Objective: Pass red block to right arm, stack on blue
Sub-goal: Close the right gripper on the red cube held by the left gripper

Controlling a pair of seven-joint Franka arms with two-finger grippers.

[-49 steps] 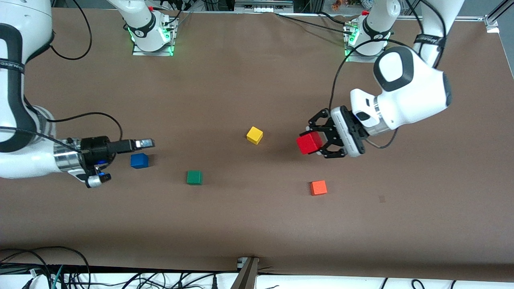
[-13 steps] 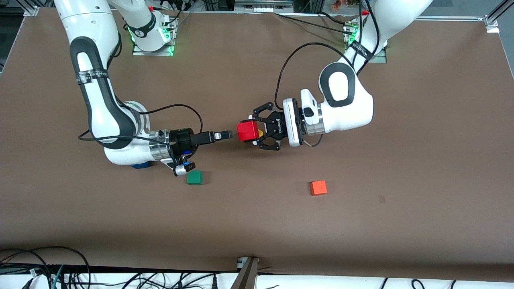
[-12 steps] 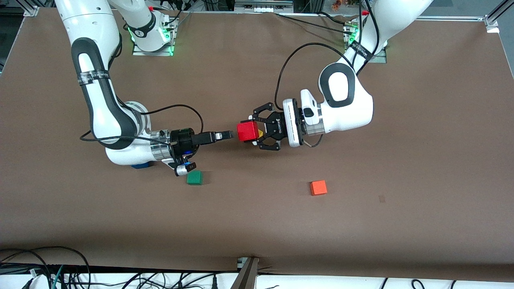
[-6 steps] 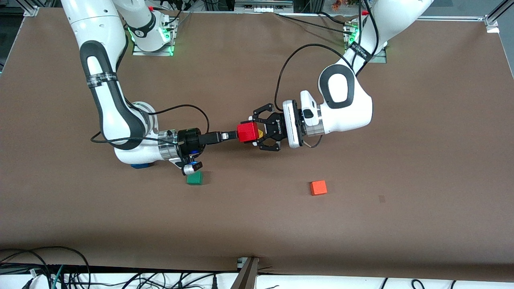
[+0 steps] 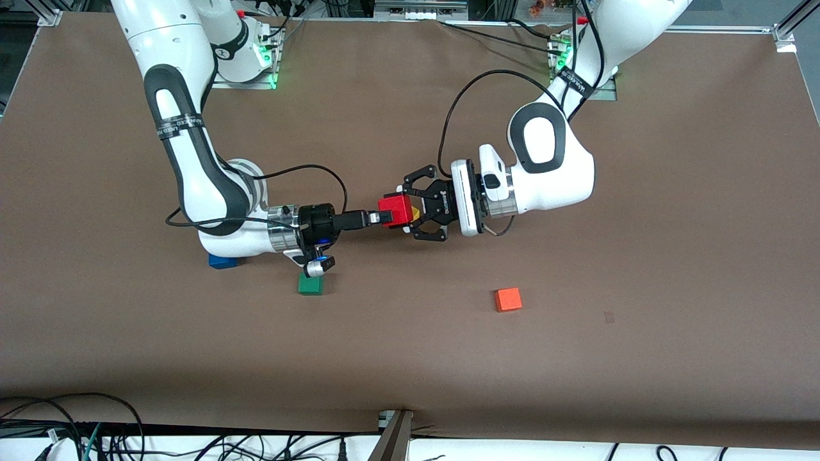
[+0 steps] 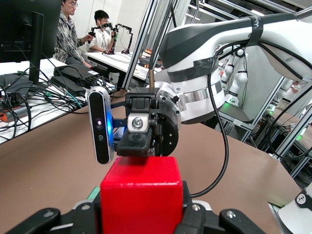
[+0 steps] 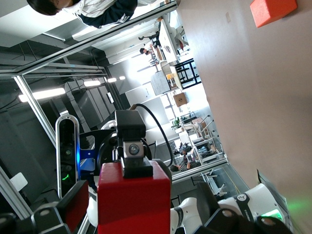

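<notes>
Red block (image 5: 395, 210), a cube without long axis, sits pinched in left gripper (image 5: 410, 213); right gripper (image 5: 383, 218) fingers spread around it.

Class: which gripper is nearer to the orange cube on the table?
Left. The left gripper, holding the red block, is closer to the orange cube; the right gripper, reaching the block, is farther toward the right arm's end.

5 cubes: red block (image 5: 394, 210), blue (image 5: 221, 262), green (image 5: 310, 285), orange (image 5: 508, 299), yellow (image 5: 416, 213); 2 arms.
</notes>
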